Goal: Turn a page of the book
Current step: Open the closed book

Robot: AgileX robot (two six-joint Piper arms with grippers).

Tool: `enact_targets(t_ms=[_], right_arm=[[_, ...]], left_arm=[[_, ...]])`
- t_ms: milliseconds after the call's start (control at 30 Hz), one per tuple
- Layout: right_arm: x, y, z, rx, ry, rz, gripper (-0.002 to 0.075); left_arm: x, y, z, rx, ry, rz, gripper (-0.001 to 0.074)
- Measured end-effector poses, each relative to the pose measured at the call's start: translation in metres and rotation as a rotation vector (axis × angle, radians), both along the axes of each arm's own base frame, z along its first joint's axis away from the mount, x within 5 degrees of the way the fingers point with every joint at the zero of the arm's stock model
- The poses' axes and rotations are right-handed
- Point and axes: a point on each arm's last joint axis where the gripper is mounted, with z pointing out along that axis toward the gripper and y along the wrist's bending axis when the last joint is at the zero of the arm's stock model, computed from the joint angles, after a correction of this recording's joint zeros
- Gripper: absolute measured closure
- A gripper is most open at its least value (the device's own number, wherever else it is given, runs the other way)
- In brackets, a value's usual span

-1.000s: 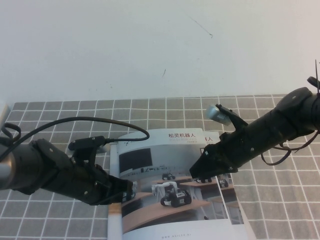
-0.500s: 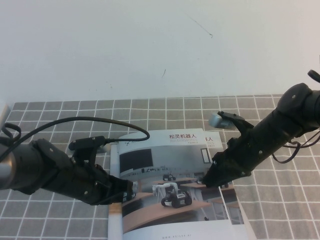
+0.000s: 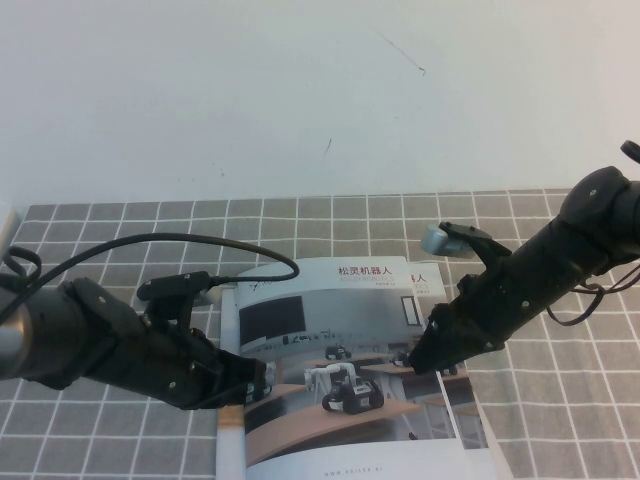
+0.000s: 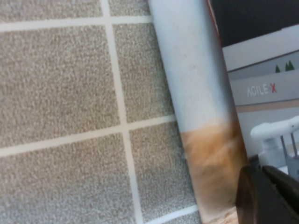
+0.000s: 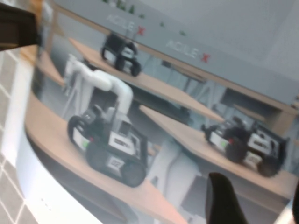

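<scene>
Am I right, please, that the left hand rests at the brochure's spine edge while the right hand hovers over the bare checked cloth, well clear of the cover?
Not quite. The left hand is at the spine edge of the brochure, but the right hand is down over the cover page near its right edge, not over the checked cloth. The high view shows this.

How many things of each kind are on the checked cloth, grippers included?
Books: 2, the book with the page as its closed cover, and a second book showing at its right edge.
Grippers: 2, left gripper at the spine, right gripper on the cover.
Total: 4
</scene>
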Motion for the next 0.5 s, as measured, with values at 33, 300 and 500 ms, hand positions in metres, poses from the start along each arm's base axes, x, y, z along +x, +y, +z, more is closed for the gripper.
enact_targets(t_ms=[33,300,500], right_arm=[[0.0005,0.0005,0.0002,0.016,-0.005,0.003,0.0405],[0.0012,0.0056,0.0045,0.089,-0.009,-0.005,0.0405],[0.0021,-0.0008,0.0026,0.057,0.000,-0.011,0.0407]], left_arm=[[0.0001,-0.0001,0.0001,-0.002,0.000,0.001,0.0738],[0.0008,-0.0006,-0.0001,-0.011,-0.001,0.012,0.0738],[0.0008,-0.0006,-0.0003,-0.011,-0.002,0.010,0.0738]])
